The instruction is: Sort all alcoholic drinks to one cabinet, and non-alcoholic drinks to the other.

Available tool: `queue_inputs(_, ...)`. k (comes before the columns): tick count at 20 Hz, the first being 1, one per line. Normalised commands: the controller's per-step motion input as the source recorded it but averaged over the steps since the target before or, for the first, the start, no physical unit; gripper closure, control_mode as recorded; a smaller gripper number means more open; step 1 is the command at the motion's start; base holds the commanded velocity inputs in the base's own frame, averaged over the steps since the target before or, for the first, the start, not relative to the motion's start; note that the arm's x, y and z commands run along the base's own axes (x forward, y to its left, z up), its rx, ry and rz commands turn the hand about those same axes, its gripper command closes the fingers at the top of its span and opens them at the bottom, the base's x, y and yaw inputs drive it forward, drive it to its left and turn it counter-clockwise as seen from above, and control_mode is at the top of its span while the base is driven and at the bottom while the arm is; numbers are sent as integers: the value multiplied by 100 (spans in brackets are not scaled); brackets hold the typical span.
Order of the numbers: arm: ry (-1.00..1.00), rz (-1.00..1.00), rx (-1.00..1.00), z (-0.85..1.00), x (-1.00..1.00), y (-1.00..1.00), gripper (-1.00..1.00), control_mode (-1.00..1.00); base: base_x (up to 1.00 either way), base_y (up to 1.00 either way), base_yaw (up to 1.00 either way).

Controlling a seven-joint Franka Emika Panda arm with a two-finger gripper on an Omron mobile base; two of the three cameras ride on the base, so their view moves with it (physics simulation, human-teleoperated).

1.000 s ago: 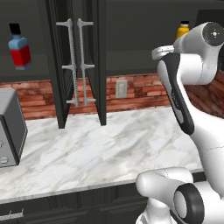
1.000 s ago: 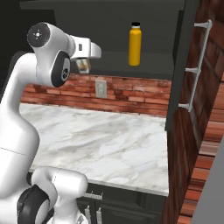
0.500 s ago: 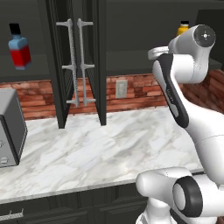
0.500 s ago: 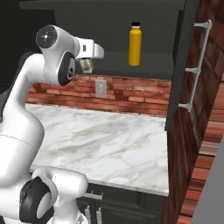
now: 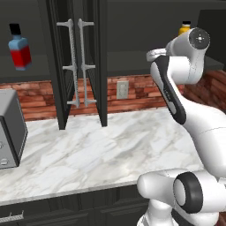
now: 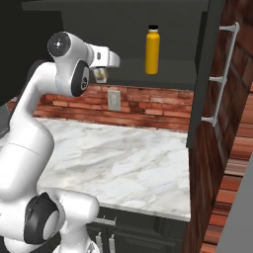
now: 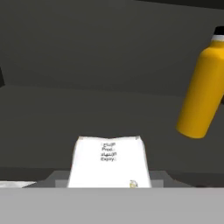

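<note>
My gripper is raised in front of the open right cabinet, shut on a small pale cream container with printed text on its face. In the right base view the container hangs just under the hand, level with the shelf edge. A yellow-orange bottle with a black cap stands upright on that shelf, to the right of the container and apart from it; it also shows in the hand view and in the left base view. A blue-over-red bottle with a black cap stands in the left cabinet.
Two dark cabinet doors with silver handles hang open side by side over the marble counter. Another open door stands at the right. A grey appliance sits at the counter's left end. A wall outlet is on the brick backsplash.
The arm's upper joints have swung a little, while the hand has barely shifted at the shelf. The container stays in the grip.
</note>
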Motion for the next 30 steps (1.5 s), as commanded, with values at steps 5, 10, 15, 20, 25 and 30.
queue_inputs(5, 0, 0, 0, -5, 25, 0, 100, -100, 0, 0, 0)
queue_inputs(10, 0, 0, 0, -1, 27, -1, 100, -100, 0, 0, 0)
queue_inputs(15, 0, 0, 0, -1, 28, -1, 100, -100, 0, 0, 0)
queue_inputs(20, 0, 0, 0, -2, 29, -1, 100, -100, 0, 0, 0)
queue_inputs(25, 0, 0, 0, -1, 30, -1, 100, -100, 0, 0, 0)
queue_inputs(30, 0, 0, 0, -5, 29, -1, 100, -100, 0, 0, 0)
